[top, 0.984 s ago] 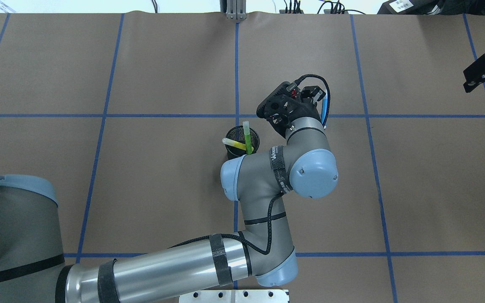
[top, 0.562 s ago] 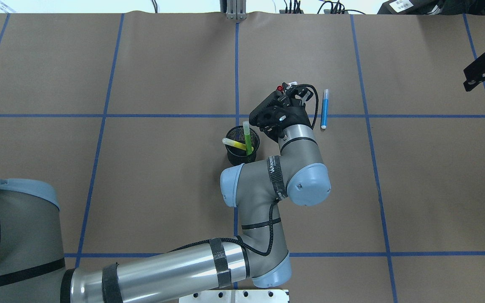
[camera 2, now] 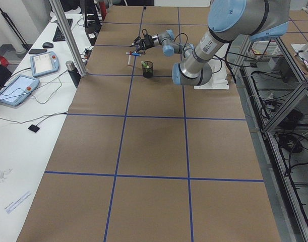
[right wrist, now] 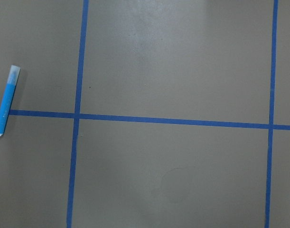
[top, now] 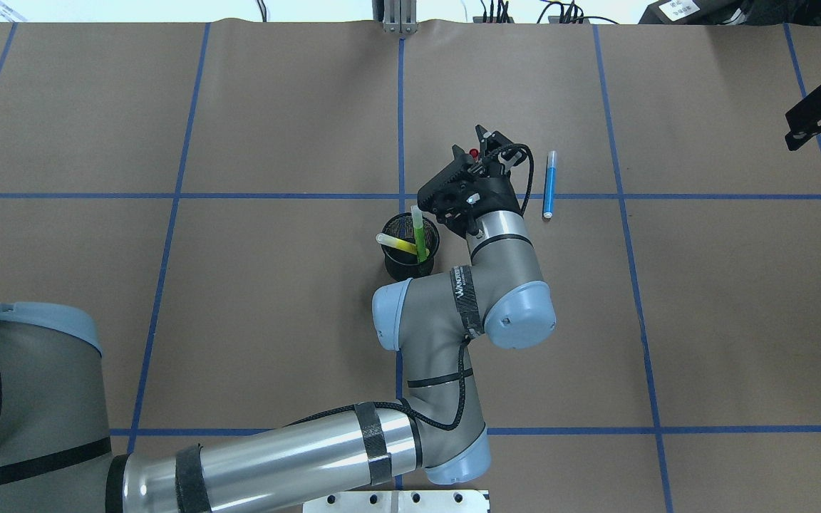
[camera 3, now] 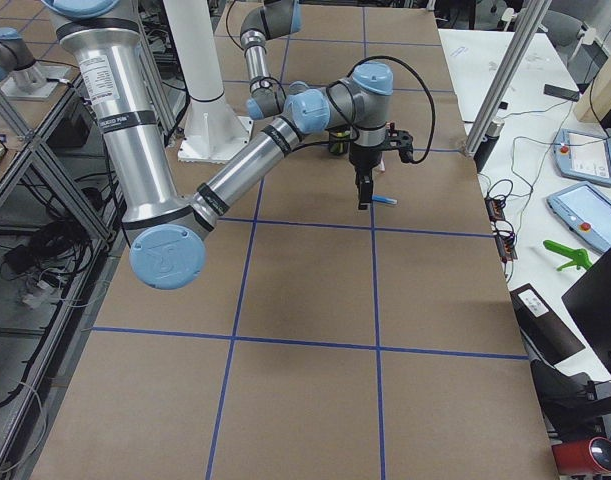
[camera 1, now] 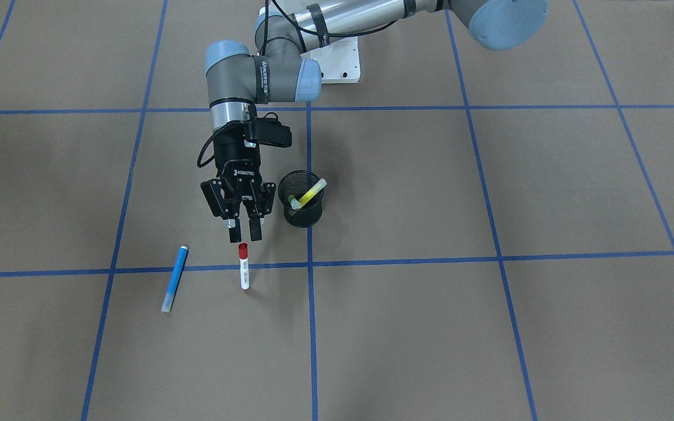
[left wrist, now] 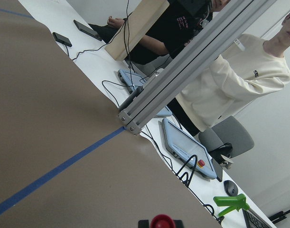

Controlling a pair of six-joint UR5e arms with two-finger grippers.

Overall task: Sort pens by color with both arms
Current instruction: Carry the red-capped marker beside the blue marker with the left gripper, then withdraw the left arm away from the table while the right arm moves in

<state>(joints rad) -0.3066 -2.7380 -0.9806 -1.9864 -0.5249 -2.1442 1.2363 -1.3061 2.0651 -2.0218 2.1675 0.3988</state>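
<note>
Right now our left gripper (camera 1: 244, 235) hangs with its jaws parted, gripping nothing. The red pen (camera 1: 244, 269) is upright directly beneath its fingertips, cap up, close under them but apart. Its lower end rests on the table. The blue pen (camera 1: 174, 278) lies flat to one side of the gripper, near the red pen but not touching it. The cup (camera 1: 302, 213) stands just beside the gripper on the other side, holding the yellow pen (camera 1: 312, 191) and green pen (top: 418, 231). Our right gripper (top: 817, 117) is well apart, and we cannot tell whether it is open. The risk, as we judge it, is the red pen: on end it has nothing to steady it, so it may topple and roll against the blue one, mixing the colours. A careless sideways retreat could also clip its cap or knock the cup.
</note>
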